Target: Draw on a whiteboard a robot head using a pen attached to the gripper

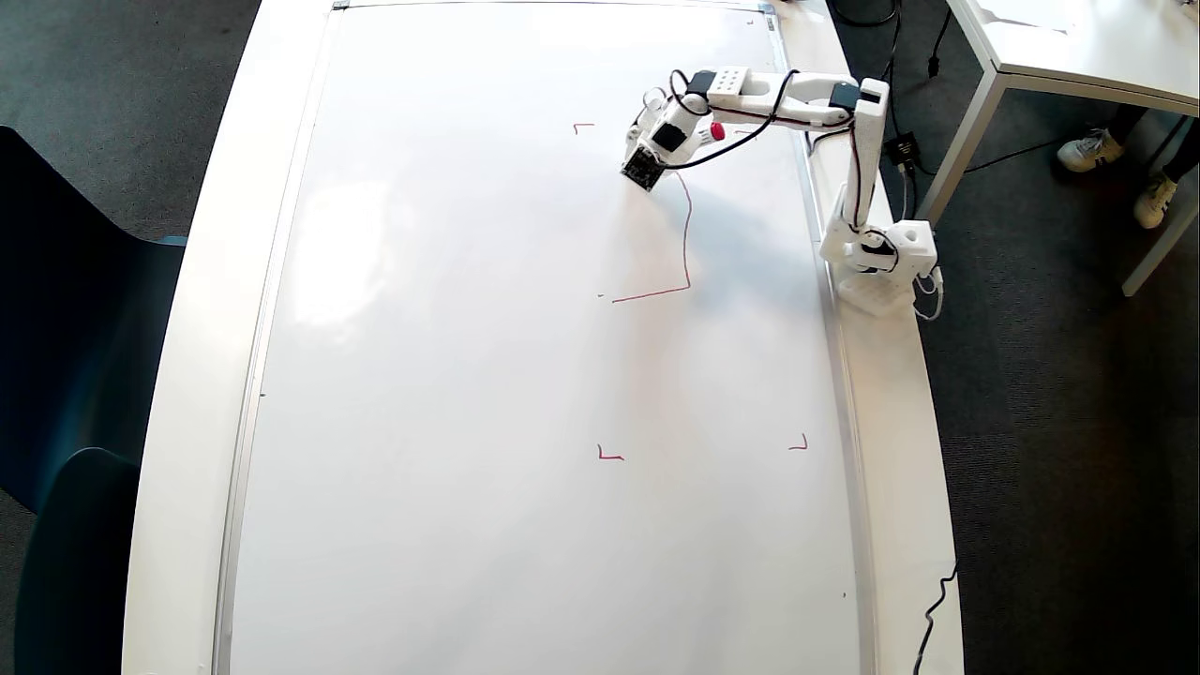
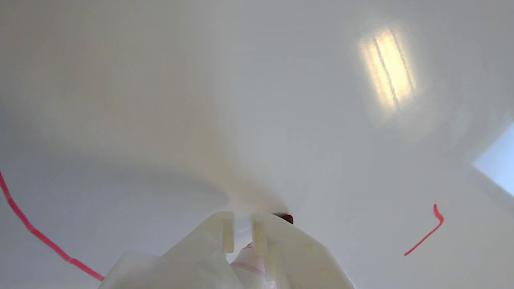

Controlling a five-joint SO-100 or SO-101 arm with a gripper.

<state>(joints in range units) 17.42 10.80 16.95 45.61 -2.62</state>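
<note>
The arm's base [image 1: 877, 267] sits at the right in the overhead view. From there one white part goes straight up the picture to a bend. Then the next part turns left. The gripper [image 1: 647, 117] is at the far end and tips down and to the left. A dark square part [image 1: 642, 169] hangs on it. In the wrist view the gripper [image 2: 242, 233] comes in from the bottom. Its two white fingers [image 2: 227, 230] stand close together with a thin gap between them.

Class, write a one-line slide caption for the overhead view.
White arm's gripper holds a pen over the whiteboard, with the robot head just begun as a red L-shaped line.
</note>
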